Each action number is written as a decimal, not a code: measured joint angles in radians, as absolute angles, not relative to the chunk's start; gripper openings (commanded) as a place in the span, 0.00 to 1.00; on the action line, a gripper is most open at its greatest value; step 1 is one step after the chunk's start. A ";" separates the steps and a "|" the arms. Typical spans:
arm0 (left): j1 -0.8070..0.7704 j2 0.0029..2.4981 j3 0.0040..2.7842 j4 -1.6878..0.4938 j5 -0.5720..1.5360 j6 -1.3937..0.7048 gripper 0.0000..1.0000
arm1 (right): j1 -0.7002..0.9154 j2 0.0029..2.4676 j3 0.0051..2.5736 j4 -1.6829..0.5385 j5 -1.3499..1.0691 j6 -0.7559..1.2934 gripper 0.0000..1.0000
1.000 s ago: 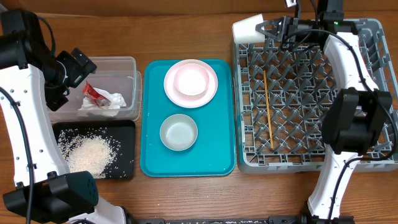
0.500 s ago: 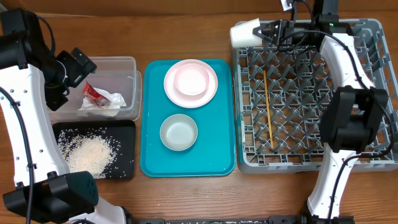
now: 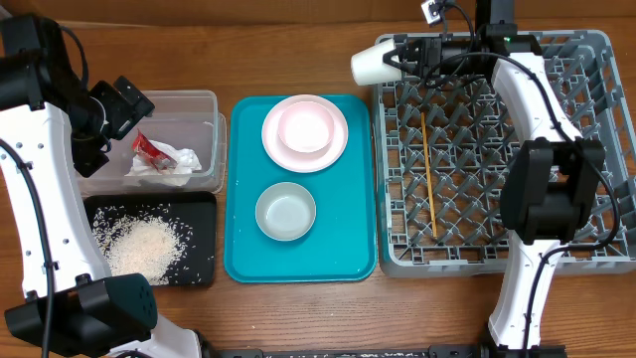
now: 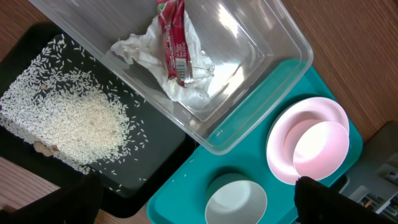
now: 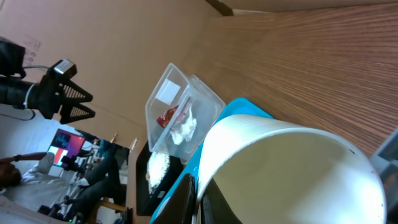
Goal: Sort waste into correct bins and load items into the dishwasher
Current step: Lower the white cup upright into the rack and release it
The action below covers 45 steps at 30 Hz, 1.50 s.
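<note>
Overhead: loading step. Your right pincer point(image 3: 405, 56) pinches the white cup point(image 3: 369, 66) just outside the dish rack point(image 3: 596, 149); left pincer point(image 3: 127, 103) is spread. Next, seat it between pegs.

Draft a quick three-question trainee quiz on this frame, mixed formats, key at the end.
1. True or false: the right tool is shut on the white cup.
2. The rice lies in: A) clear tub, B) black tray, C) dish rack.
3. How many bowls sit over the teal tray?

Key: 1 true. 2 B. 3 two, one of them resting on the pink plate.
</note>
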<state>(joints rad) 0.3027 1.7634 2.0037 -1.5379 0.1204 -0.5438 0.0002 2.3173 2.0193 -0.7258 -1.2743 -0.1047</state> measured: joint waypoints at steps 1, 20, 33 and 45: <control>0.303 1.763 2.004 -1.538 0.120 -0.544 1.00 | 0.000 2.318 2.019 -0.726 -1.274 -0.105 0.04; 0.303 1.763 2.004 -1.538 0.120 -0.544 1.00 | -0.001 2.363 2.019 -0.817 -1.240 -0.106 0.04; 0.303 1.763 2.004 -1.538 0.120 -0.544 1.00 | -0.023 2.363 2.020 -0.886 -1.214 -0.157 0.11; 0.303 1.763 2.004 -1.538 0.120 -0.544 1.00 | -0.040 2.365 2.018 -0.916 -1.137 -0.259 0.04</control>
<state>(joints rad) 0.3027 1.7634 2.0037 -1.5379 0.1204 -0.5438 -0.0402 2.3650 2.0182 -0.9157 -1.1370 -0.2592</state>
